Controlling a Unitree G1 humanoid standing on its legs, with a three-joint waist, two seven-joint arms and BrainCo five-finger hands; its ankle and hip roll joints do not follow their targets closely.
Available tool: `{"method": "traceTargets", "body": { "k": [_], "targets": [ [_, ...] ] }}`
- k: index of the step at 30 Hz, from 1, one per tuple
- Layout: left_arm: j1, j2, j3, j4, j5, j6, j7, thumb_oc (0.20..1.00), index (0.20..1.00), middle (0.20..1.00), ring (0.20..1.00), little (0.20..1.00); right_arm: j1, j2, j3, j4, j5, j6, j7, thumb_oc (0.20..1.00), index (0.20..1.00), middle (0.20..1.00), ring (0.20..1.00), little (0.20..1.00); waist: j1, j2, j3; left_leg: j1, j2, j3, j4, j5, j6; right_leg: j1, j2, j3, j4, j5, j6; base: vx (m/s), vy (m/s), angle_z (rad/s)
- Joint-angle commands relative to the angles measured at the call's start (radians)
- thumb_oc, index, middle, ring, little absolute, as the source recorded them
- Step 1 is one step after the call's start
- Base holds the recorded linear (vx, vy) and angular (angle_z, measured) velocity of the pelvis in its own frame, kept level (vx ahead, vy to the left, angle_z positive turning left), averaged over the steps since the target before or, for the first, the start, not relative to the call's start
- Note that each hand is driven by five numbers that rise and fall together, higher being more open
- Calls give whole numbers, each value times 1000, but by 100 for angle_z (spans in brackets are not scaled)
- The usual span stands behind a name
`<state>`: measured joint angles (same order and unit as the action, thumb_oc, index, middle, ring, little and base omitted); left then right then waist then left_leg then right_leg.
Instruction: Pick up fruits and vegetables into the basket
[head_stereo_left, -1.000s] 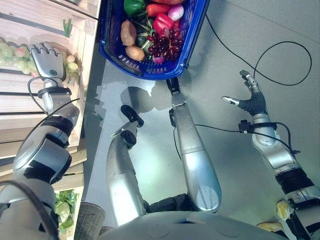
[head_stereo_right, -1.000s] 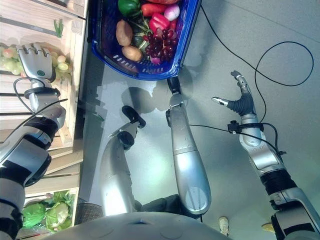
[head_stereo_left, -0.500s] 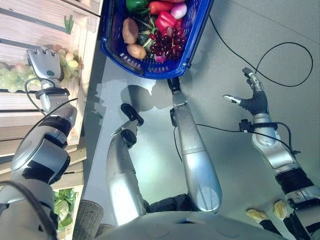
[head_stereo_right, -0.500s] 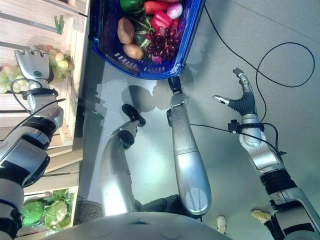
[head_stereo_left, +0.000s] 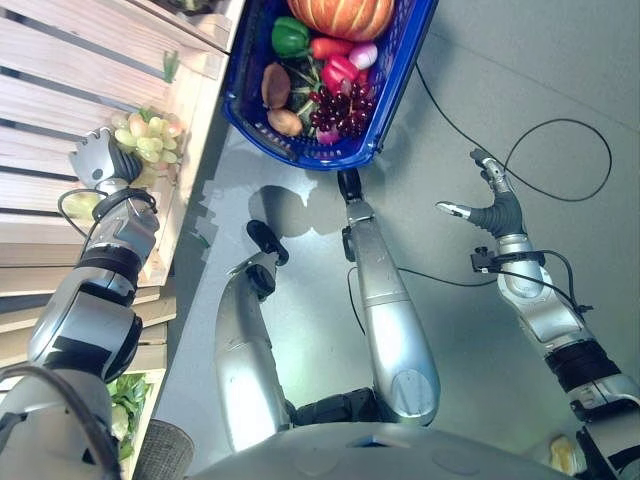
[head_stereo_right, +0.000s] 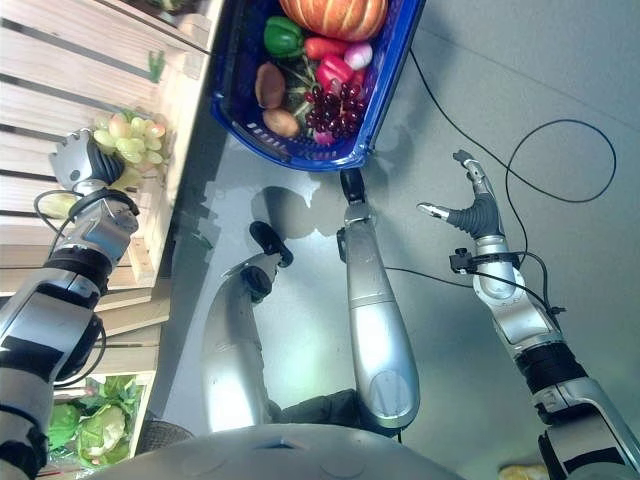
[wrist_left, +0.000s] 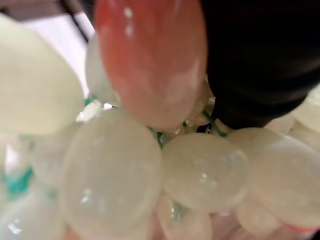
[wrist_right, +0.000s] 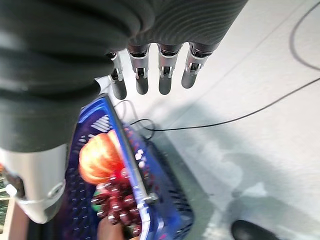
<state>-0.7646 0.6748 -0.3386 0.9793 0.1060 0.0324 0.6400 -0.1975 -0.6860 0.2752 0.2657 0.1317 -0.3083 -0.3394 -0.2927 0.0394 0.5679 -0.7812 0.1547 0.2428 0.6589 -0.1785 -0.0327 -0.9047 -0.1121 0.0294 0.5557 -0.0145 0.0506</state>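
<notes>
**Left hand on the green grapes at the wooden shelf**

On the grey floor (head_stereo_left: 500, 60) in front of the robot sits a blue basket (head_stereo_left: 395, 90), the largest container in sight, and no writing on it can be read. Inside it lie an orange pumpkin (head_stereo_left: 340, 15) at the far end, a green pepper (head_stereo_left: 290, 35), a long red pepper (head_stereo_left: 327, 46), a second red pepper (head_stereo_left: 340, 70), a brown potato (head_stereo_left: 275, 85), a smaller potato (head_stereo_left: 286, 121), a bunch of dark red grapes (head_stereo_left: 343, 108) against the near wall, and a pale purple onion (head_stereo_left: 362, 54). The basket stands just beside the wooden shelf (head_stereo_left: 70, 90), which takes up the robot's left side with its pale slats.

At the edge of that shelf lies a bunch of green grapes (head_stereo_left: 148, 140), some berries tinged pink. The left hand (head_stereo_left: 100, 160) is closed around this bunch, its fingers curled into the berries; in the left wrist view the pale grapes (wrist_left: 115, 170) and one reddish berry press right up against the hand's dark cover. A few more green grapes (head_stereo_left: 80, 205) lie on the slats beside the left wrist.

Lower on the shelf, in a wooden crate, sit leafy green cabbages (head_stereo_right: 95, 425).

The right hand (head_stereo_right: 468, 205) hangs over the bare floor, well apart from the basket, released, with fingers (wrist_right: 165, 75) straight and thumb spread, holding nothing.
</notes>
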Motion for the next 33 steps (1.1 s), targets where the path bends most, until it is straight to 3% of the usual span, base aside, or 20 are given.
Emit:
{"method": "traceTargets", "body": {
  "k": [1, 2, 9, 22, 27, 30, 33],
  "targets": [
    [74, 24, 65, -59, -158, -144, -64, 200, 200, 200, 200, 200, 66, 25, -21, -43, -28, 9, 12, 1000, 1000, 1000, 1000, 1000, 36, -30, -48, 22, -40, -29, -84, -3, 9, 40, -4, -40, -9, -73, 46, 10, -11, 10],
    [107, 5, 103, -122, -212, -191, -95, 200, 200, 200, 200, 200, 74, 35, -37, -58, -36, 31, 20, 1000, 1000, 1000, 1000, 1000, 46, -30, -48, 53, -46, -34, -94, -2, 10, 74, -5, -46, -12, -77, 47, 13, -12, 9],
    [300, -68, 205, -374, -301, -319, -185, 200, 200, 200, 200, 200, 128, 72, -128, -156, -81, 133, 87, 1000, 1000, 1000, 1000, 1000, 82, -27, -48, 184, -63, -46, -140, 2, 14, 216, -11, -68, -46, -89, 51, 21, 3, 10],
    [495, -122, 285, -821, -404, -341, -311, 200, 200, 200, 200, 200, 138, 102, -173, -340, -176, 323, 180, 1000, 1000, 1000, 1000, 1000, 126, -29, -59, 394, -85, -56, -215, 4, 22, 446, -25, -77, -127, -104, 47, 30, 7, 3],
    [523, -131, 283, -999, -400, -391, -384, 200, 200, 200, 200, 200, 84, 121, -133, -394, -79, 405, 280, 1000, 1000, 1000, 1000, 1000, 163, -37, -103, 471, -93, -68, -270, 41, 26, 537, -44, -90, -180, -80, 42, 25, -40, 5],
    [509, -130, 274, -1063, -339, -435, -379, 200, 200, 200, 200, 200, 32, 135, -93, -436, 35, 412, 338, 1000, 1000, 1000, 1000, 1000, 186, -43, -141, 517, -96, -83, -302, 48, 20, 594, -51, -97, -214, -79, 46, 115, -52, 3],
    [471, -133, 254, -1078, -328, -416, -379, 200, 200, 200, 200, 200, -25, 161, -50, -483, 149, 400, 377, 1000, 1000, 1000, 1000, 1000, 201, -48, -182, 558, -96, -94, -335, 55, 13, 642, -55, -106, -245, -79, 49, 125, -55, 11]
  ]
}}
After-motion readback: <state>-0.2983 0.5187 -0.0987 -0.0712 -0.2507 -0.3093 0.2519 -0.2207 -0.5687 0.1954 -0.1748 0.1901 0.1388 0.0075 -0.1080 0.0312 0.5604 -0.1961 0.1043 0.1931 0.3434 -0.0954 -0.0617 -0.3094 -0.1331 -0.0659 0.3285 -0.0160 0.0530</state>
